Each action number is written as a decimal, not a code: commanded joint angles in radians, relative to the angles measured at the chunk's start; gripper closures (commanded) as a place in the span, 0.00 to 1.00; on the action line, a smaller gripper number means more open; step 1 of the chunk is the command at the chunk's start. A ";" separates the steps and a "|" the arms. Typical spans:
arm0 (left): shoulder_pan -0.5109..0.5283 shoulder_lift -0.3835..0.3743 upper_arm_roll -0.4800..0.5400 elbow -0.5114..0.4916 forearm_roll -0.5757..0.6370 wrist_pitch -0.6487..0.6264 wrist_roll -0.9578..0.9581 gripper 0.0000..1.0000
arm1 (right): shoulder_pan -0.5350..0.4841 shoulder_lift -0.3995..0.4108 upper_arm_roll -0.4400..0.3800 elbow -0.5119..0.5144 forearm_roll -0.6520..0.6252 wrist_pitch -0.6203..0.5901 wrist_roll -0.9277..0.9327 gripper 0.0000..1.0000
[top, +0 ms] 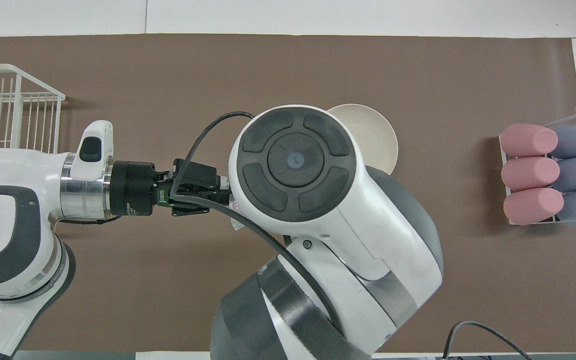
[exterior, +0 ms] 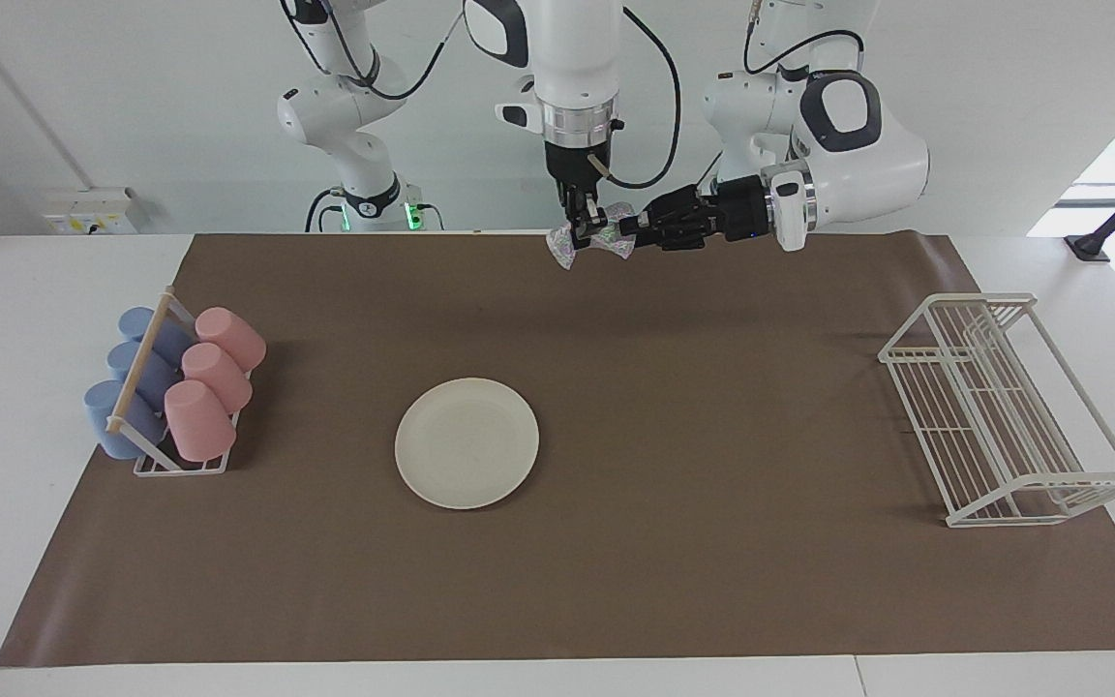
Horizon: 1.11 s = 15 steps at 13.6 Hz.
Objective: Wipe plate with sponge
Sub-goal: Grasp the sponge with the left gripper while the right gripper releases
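The small silvery-white, glittery mesh sponge [exterior: 594,241] hangs in the air over the middle of the brown mat, pinched at its waist so that its two wrinkly lobes flare out to either side like a bow. The right gripper [exterior: 585,221] comes straight down from above and its jaws are closed on the middle of the wad. The left gripper [exterior: 627,228] reaches in level from the left arm's end of the desk, its jaws at the lobe of the sponge that faces it – they look drawn in around that lobe, but whether they actually clamp it I cannot tell. In the overhead view the right arm's big wrist covers nearly all of the sponge; only a scrap of mesh [top: 237,224] peeks out just beside the left gripper [top: 224,192].

The round, flat, cream-white dinner plate [exterior: 467,442] lies alone on the brown paper mat [exterior: 674,581] about mid-desk, well apart from the sponge and farther from the robots than it – neither gripper is near it.

Toward the right arm's end of the desk a small white wire rack [exterior: 180,467] holds three pink tumblers [exterior: 214,376] and three blue tumblers [exterior: 127,387], all lying on their sides. Toward the left arm's end stands a white wire dish rack [exterior: 1008,407]
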<state>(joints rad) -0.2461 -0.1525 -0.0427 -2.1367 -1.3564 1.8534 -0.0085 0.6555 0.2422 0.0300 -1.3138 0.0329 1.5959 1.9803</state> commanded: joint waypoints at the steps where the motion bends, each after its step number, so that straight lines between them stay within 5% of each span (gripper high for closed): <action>1: -0.021 -0.002 0.014 0.009 -0.010 -0.003 -0.038 1.00 | -0.010 0.000 0.008 -0.005 -0.021 0.021 0.005 1.00; 5: -0.021 -0.012 0.017 0.000 -0.004 -0.016 -0.053 1.00 | -0.014 -0.004 0.004 -0.005 -0.016 0.015 -0.003 0.97; 6: -0.019 -0.013 0.017 0.000 -0.003 -0.022 -0.053 1.00 | -0.020 -0.007 0.004 -0.005 -0.015 0.010 -0.024 0.59; 7: -0.018 -0.013 0.017 0.000 -0.001 -0.022 -0.054 1.00 | -0.022 -0.012 0.004 -0.008 -0.011 0.006 -0.064 0.09; 8: -0.016 -0.015 0.017 0.000 -0.001 -0.022 -0.057 1.00 | -0.022 -0.020 0.002 -0.019 -0.011 0.004 -0.083 0.00; 12: -0.010 -0.019 0.017 -0.002 0.016 -0.025 -0.071 1.00 | -0.098 -0.084 0.001 -0.068 -0.011 -0.017 -0.297 0.00; 15: 0.031 -0.018 0.020 0.000 0.109 -0.025 -0.074 1.00 | -0.230 -0.129 0.001 -0.085 -0.011 -0.068 -0.655 0.00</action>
<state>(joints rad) -0.2433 -0.1560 -0.0332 -2.1334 -1.2985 1.8458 -0.0605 0.5082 0.1725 0.0246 -1.3412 0.0323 1.5454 1.5365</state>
